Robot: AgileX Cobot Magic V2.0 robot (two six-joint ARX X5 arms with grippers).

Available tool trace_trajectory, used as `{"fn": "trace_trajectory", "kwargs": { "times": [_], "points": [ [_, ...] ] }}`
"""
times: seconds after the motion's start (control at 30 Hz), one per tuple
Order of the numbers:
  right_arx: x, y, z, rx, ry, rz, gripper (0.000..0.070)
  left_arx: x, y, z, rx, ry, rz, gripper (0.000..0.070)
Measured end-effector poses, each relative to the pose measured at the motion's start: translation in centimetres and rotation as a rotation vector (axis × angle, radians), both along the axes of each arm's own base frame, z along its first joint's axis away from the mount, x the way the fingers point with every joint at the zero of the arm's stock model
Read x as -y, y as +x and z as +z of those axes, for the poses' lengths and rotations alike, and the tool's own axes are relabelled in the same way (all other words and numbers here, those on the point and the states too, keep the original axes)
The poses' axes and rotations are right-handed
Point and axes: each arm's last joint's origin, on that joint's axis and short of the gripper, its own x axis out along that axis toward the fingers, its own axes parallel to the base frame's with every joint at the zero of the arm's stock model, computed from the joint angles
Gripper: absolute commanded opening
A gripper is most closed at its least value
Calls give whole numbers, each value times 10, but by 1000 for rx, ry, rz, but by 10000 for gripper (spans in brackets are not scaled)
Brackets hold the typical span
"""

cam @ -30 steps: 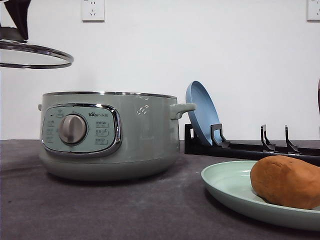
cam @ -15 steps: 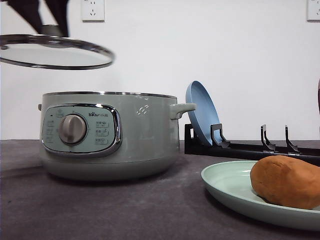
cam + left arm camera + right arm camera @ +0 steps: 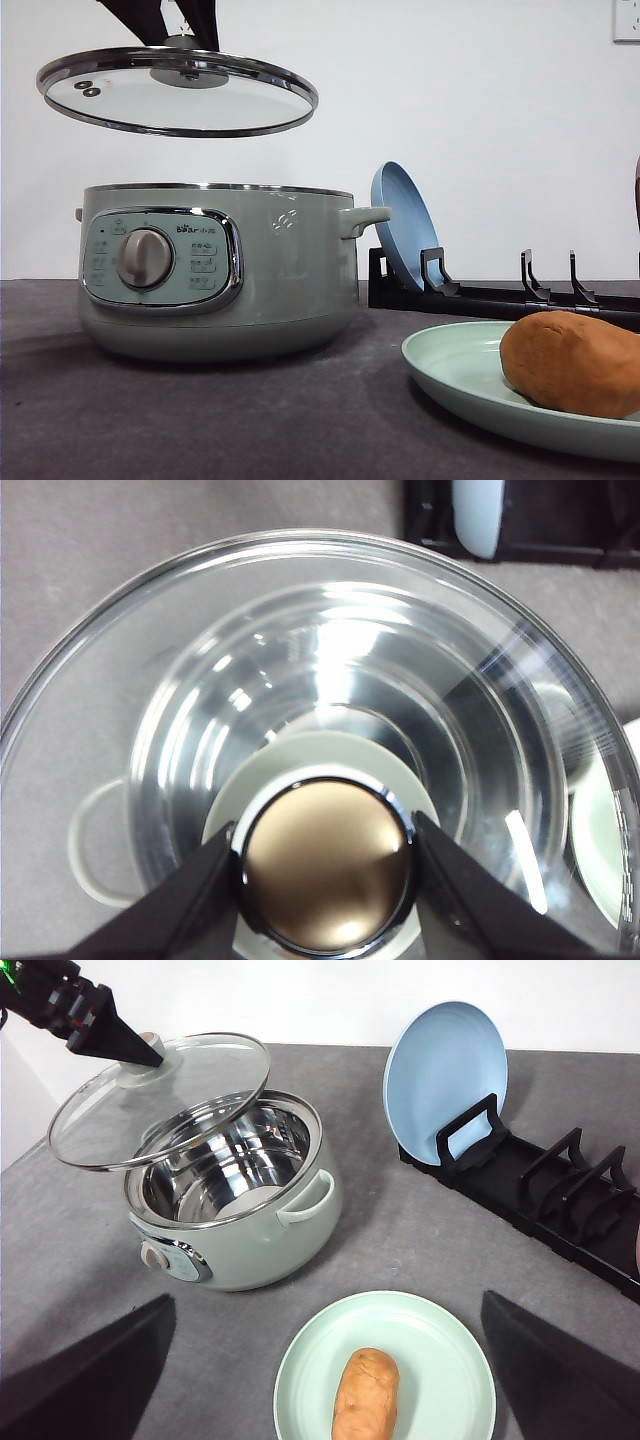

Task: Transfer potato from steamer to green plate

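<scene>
Presently: potato (image 3: 365,1394), firm, matte, likely weighty, best gripped across its middle, lying on green plate (image 3: 440,1345); steamer (image 3: 215,270) open; left pincer (image 3: 325,875) clamped on glass lid (image 3: 180,92) knob; right pincer (image 3: 330,1370) spread wide above the plate.

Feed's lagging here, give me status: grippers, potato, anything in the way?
Left gripper shut on lid knob, above steamer. Right gripper open, empty. Potato on green plate. No obstruction.
</scene>
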Motion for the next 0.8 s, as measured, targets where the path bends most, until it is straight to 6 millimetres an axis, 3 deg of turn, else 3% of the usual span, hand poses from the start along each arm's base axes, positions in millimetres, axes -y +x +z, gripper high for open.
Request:
{"fn": "trace_trajectory", "kwargs": {
  "times": [0.8],
  "points": [
    [0, 0, 0, -2, 4, 0, 619, 19, -13, -2, -40, 20, -66, 0]
  ]
}}
